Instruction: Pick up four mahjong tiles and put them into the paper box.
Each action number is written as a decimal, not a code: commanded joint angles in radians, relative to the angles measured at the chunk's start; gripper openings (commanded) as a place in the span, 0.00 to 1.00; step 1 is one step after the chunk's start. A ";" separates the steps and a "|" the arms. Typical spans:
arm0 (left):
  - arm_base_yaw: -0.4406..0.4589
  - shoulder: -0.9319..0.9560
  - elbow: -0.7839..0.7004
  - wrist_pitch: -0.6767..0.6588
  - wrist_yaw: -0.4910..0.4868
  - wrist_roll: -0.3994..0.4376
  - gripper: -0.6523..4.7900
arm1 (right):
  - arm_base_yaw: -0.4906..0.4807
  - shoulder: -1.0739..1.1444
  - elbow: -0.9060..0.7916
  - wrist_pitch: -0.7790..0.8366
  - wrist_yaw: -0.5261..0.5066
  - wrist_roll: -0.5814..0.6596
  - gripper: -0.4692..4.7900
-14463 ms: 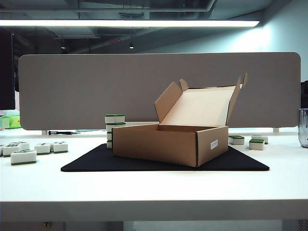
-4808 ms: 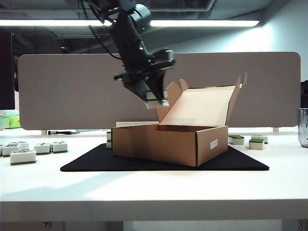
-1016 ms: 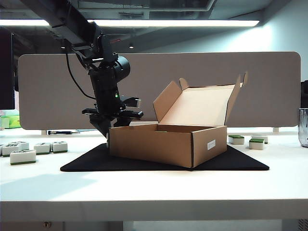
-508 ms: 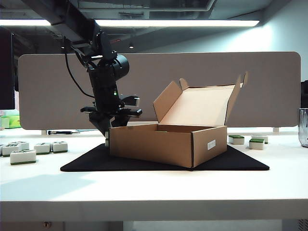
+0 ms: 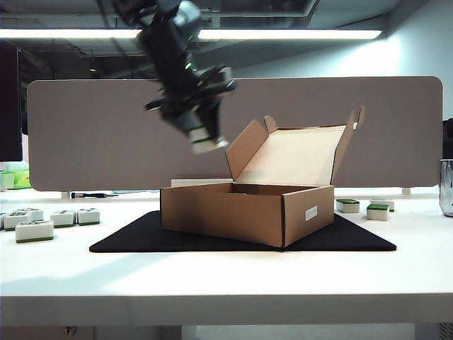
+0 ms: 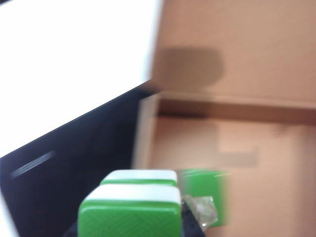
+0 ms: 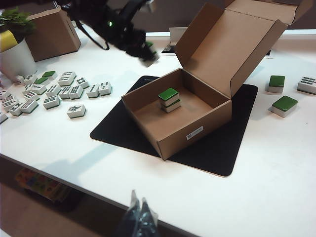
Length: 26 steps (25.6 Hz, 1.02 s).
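Exterior: the left end effector [image 5: 205, 144] hangs above the paper box [image 5: 241, 212], clamped on two stacked mahjong tiles [image 5: 204, 140].

Left wrist: those tiles [image 6: 133, 200] overhang the box interior.

Right wrist: two tiles [image 7: 169, 99] already lie inside, so half remains; the right end effector [image 7: 138, 217], fingers together, is held high over the near worktop [image 7: 276, 163] edge.

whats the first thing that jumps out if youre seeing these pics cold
The left gripper hangs in the air above the open paper box, clamped on mahjong tiles with green faces. Inside the box, a small stack of tiles already sits on the floor. The right gripper waits high over the near table edge.
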 commanded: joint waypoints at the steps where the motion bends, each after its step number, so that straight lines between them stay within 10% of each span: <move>1: -0.072 -0.004 0.002 0.024 0.029 -0.008 0.33 | 0.000 0.002 0.002 0.019 0.003 -0.004 0.09; 26: -0.211 0.204 -0.001 -0.051 -0.025 0.010 0.33 | 0.000 0.002 0.002 0.016 0.002 -0.003 0.09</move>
